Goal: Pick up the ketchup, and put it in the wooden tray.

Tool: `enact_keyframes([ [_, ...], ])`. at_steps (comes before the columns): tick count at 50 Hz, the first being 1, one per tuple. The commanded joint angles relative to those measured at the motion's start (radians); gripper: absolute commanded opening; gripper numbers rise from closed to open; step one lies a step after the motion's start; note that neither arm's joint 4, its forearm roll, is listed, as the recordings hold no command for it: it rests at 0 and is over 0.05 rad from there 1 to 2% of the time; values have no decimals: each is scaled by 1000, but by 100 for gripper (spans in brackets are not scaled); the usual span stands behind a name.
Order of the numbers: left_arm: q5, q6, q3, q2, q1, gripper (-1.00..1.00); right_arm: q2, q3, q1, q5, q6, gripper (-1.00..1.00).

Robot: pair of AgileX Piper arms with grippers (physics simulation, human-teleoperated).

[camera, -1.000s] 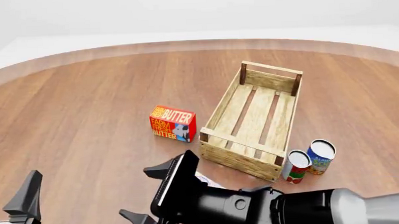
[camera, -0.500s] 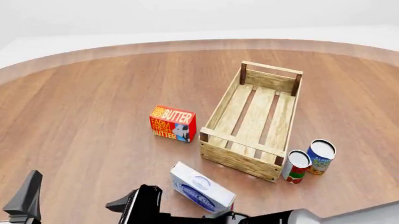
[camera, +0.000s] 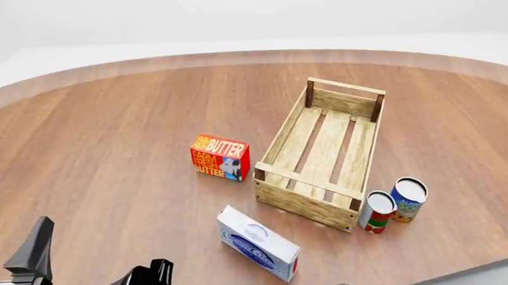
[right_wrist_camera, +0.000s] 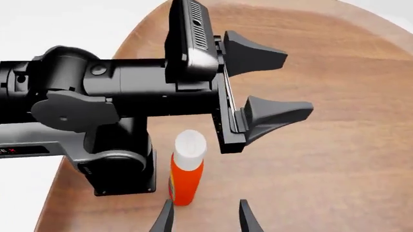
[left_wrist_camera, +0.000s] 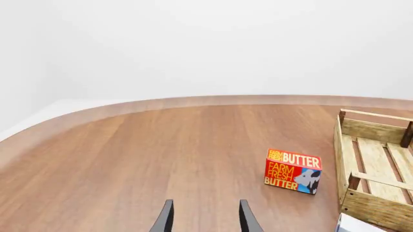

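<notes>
The ketchup [right_wrist_camera: 186,172], an orange-red bottle with a white cap, stands upright in the right wrist view, close beside the base of the left arm. It is out of the front view. My right gripper [right_wrist_camera: 205,220] is open, its fingertips just short of the bottle and nothing between them; in the front view it shows at the bottom edge [camera: 145,282]. My left gripper [camera: 11,245] is open and empty at the near left, also seen from the right wrist [right_wrist_camera: 268,84]. The wooden tray [camera: 277,176] lies empty at centre right.
A red butter box [camera: 219,157] stands left of the tray. A white-and-blue carton [camera: 257,244] lies in front of the tray. Two cans [camera: 377,211] [camera: 408,199] stand by the tray's near right corner. The table's curved edge runs close behind the ketchup.
My right arm has swung left and back toward the near edge, sinking out of the front view and uncovering the white-and-blue carton. The left gripper has not moved.
</notes>
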Motion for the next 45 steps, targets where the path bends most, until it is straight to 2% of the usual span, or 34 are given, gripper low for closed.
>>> enact_keyframes([
  [1,0,0,0,0,0,100,53,-41,12,4,-14,100],
  [45,0,0,0,0,0,100,104,-27,20,-143,17,100],
])
